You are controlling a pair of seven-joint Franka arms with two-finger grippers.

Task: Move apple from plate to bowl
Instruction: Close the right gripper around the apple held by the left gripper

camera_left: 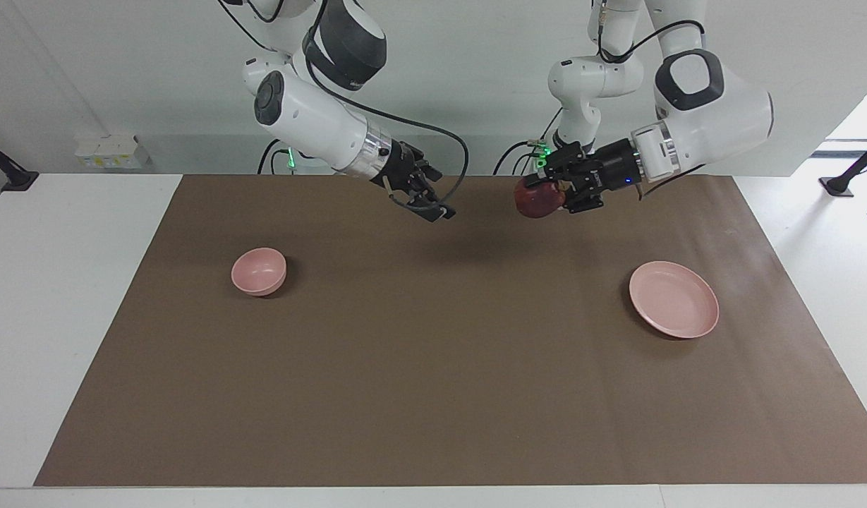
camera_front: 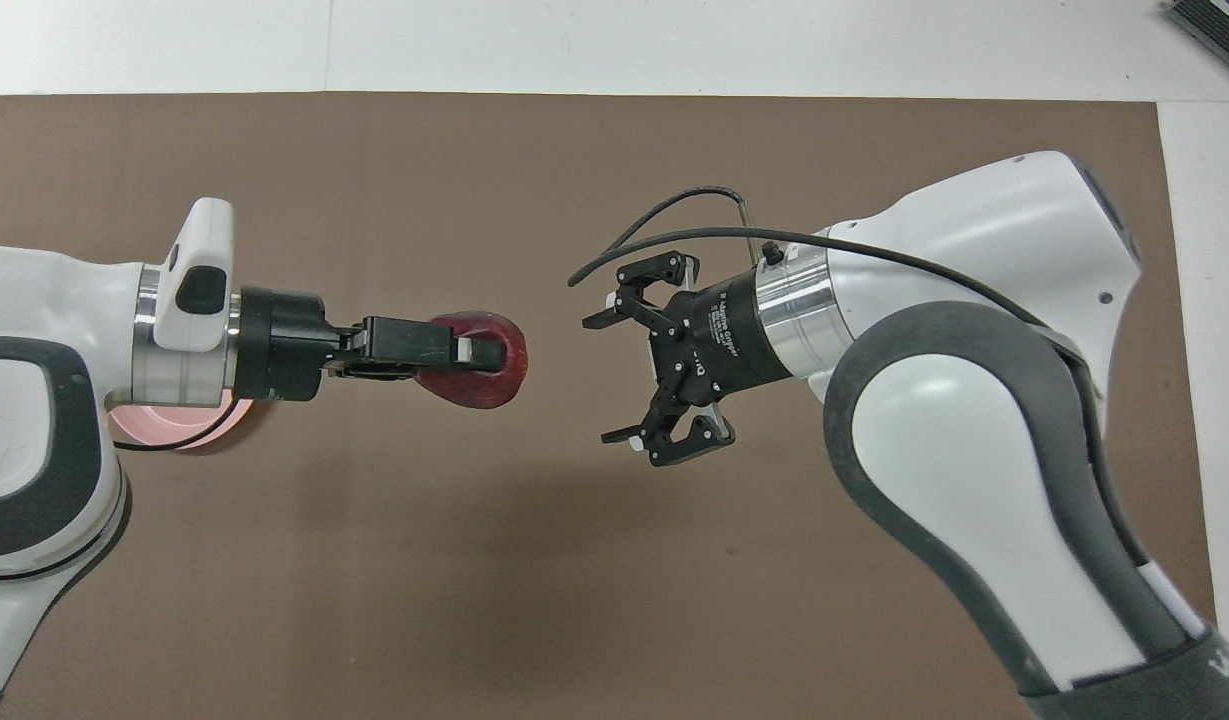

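My left gripper [camera_left: 546,192] [camera_front: 474,352] is shut on the dark red apple [camera_left: 533,204] [camera_front: 489,388] and holds it in the air over the middle of the brown mat. My right gripper [camera_left: 437,209] [camera_front: 604,380] hangs open a short way from the apple, jaws facing it, with nothing between them. The pale pink plate [camera_left: 674,298] lies bare toward the left arm's end; only a sliver of the plate [camera_front: 209,432] shows under the left arm in the overhead view. The small pink bowl [camera_left: 259,271] stands toward the right arm's end, hidden by the right arm from overhead.
A brown paper mat [camera_left: 433,381] covers most of the white table [camera_left: 66,296]. Small white boxes [camera_left: 112,150] sit against the wall past the right arm's end. A dark object [camera_front: 1214,25] lies at the table's corner.
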